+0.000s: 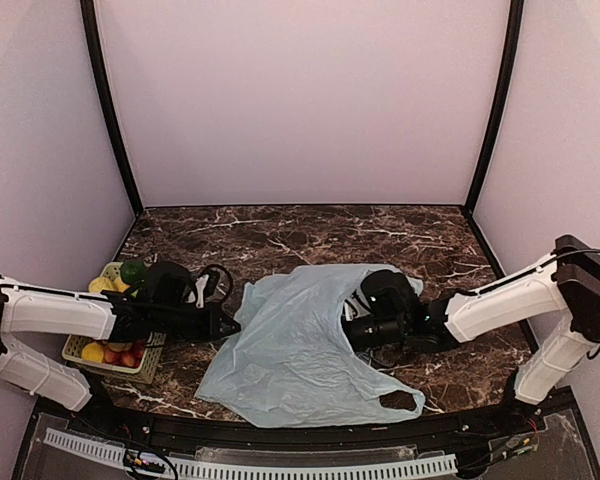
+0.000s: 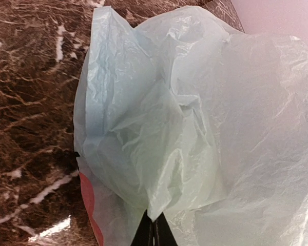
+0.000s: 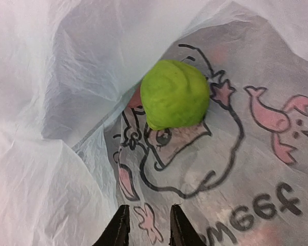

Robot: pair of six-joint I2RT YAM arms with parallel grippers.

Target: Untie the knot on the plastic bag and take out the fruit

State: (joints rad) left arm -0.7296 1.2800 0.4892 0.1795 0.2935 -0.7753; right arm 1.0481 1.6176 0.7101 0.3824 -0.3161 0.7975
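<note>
The pale blue-green plastic bag is crumpled and held open in the middle of the marble table. My left gripper is shut on a pinched fold of the bag's left edge, and the top view shows it at that edge. My right gripper reaches inside the bag from the right, its jaws a little apart with nothing between them. A round bright green fruit rests on the printed plastic just ahead of those fingertips. One loop handle lies at the near right. The knot is not visible.
A woven basket with yellow and red fruit and a green one stands at the left, beside my left arm. A red patch shows through the bag's lower left. Pale walls enclose the table.
</note>
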